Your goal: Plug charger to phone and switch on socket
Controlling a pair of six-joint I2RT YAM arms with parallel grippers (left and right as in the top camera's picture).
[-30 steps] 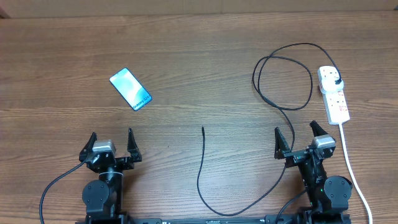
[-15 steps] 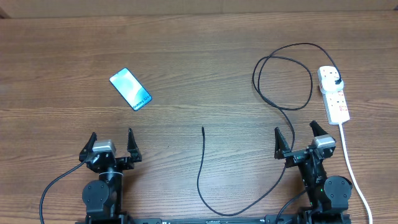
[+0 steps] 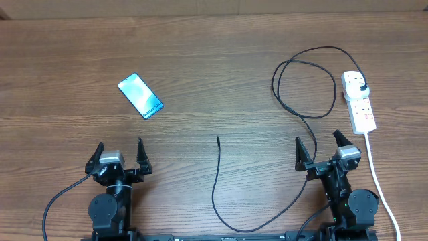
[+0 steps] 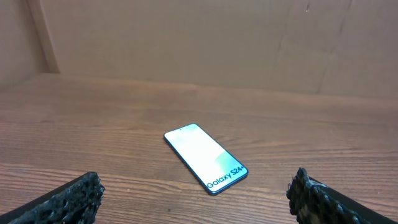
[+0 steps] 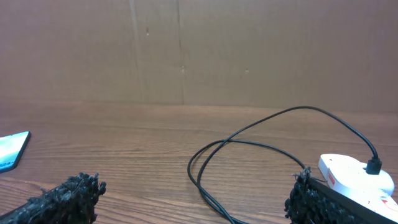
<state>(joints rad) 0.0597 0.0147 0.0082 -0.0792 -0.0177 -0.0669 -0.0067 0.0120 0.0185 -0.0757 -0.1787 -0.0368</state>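
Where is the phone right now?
In the overhead view the phone lies flat on the left side, just beyond the left gripper, far from the socket.

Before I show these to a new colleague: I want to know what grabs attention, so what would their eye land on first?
The glowing blue phone lies alone, slanted, on the left of the wooden table. On the right, the black charger cable loops from its plug in the white socket to a free tip near the middle. The left gripper and right gripper sit open and empty at the near edge.
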